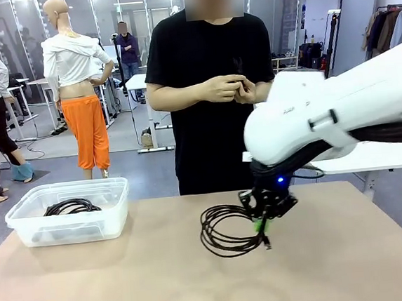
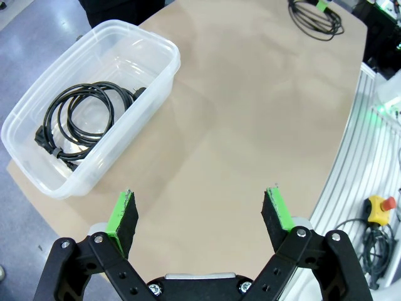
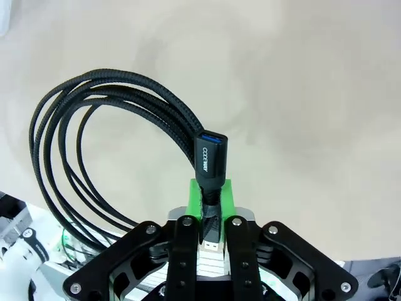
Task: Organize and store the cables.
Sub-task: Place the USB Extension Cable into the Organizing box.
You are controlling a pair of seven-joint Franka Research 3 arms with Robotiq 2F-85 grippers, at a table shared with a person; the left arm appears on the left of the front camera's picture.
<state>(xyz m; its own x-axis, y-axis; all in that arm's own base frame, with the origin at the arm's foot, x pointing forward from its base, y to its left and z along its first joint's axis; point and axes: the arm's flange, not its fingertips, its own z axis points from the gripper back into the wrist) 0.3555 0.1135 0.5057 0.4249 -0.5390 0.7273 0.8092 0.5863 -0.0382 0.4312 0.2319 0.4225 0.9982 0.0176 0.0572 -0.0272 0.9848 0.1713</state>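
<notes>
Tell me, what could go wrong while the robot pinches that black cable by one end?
The right pincer holds the coiled cable just by its plug end, so the loops might unwind or slip free when lifted. The plastic tub stands off to the left; dangling loops could drag on the table or snag its rim.

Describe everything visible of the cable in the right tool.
The cable is a thin black cord with a braided-looking jacket, wound in several loose round loops. One end carries a black plug with white lettering. The right tool is shut on the cable just below that plug, between green pads. The coil stands tilted over the tan table; whether it touches is unclear.
</notes>
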